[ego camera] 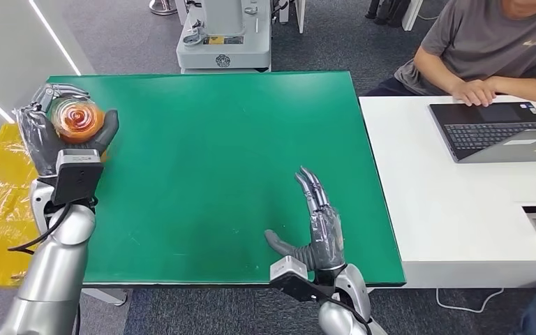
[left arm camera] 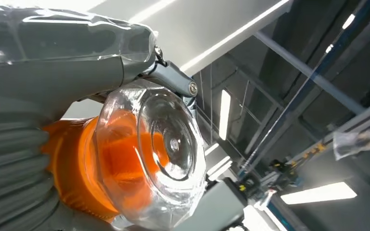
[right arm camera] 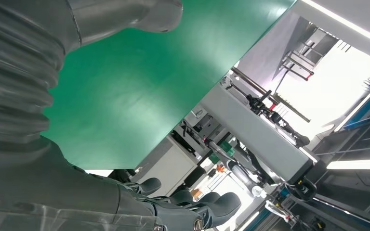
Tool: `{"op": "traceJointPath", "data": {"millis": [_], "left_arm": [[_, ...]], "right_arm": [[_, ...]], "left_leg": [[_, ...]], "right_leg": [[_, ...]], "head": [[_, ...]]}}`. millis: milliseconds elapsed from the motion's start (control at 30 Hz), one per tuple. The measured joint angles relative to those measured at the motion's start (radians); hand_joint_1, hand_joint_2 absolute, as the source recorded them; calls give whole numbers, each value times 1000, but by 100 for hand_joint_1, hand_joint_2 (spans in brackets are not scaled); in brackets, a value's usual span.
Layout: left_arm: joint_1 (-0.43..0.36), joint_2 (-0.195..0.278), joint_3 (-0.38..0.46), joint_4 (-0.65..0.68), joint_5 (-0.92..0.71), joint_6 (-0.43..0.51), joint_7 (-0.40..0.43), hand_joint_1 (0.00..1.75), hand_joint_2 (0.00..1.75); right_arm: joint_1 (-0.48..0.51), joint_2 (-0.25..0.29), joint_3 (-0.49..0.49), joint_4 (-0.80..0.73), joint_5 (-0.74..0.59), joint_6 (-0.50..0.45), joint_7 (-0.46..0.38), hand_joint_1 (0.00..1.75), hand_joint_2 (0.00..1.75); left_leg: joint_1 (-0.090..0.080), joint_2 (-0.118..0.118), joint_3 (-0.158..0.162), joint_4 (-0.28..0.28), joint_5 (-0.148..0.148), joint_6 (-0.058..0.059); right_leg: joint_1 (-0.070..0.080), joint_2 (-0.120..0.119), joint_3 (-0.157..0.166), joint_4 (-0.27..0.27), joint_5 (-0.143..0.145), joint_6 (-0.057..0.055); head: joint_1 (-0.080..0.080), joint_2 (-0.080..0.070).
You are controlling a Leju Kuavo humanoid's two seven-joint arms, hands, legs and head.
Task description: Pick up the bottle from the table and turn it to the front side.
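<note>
My left hand point(ego camera: 56, 132) grips a clear bottle with orange contents point(ego camera: 77, 120), raised above the left edge of the green table point(ego camera: 216, 153). Its clear base faces my head camera. In the left wrist view the bottle point(left arm camera: 144, 163) is seen base-on, with my left hand's thumb and fingers point(left arm camera: 53, 62) wrapped around its orange body. My right hand point(ego camera: 319, 227) rests open over the table's near edge, fingers straight and pointing away, thumb out to the left. In the right wrist view its fingers point(right arm camera: 192, 204) hold nothing beside the green surface point(right arm camera: 139, 91).
A white table point(ego camera: 447, 202) joins the green one on the right, with an open laptop point(ego camera: 495, 129) and a seated person's hand point(ego camera: 476, 91) at it. A yellow sheet point(ego camera: 0, 202) lies at the left. A grey machine point(ego camera: 223, 38) stands behind the table.
</note>
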Motion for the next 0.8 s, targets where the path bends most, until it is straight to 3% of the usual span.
{"op": "traceJointPath", "data": {"millis": [467, 800], "left_arm": [[-93, 87, 6, 327, -447, 99, 160, 175, 175], [-148, 103, 6, 519, -584, 125, 205, 175, 175]], "right_arm": [[22, -10, -8, -3, -28, -12, 0, 0, 175], [19, -19, -8, -7, -41, -22, 11, 0, 175]], "left_leg": [[0, 1, 0, 0, 0, 0], [0, 0, 0, 0, 0, 0]], "right_leg": [[0, 1, 0, 0, 0, 0], [0, 1, 0, 0, 0, 0]], "head": [[0, 0], [0, 0]]}}
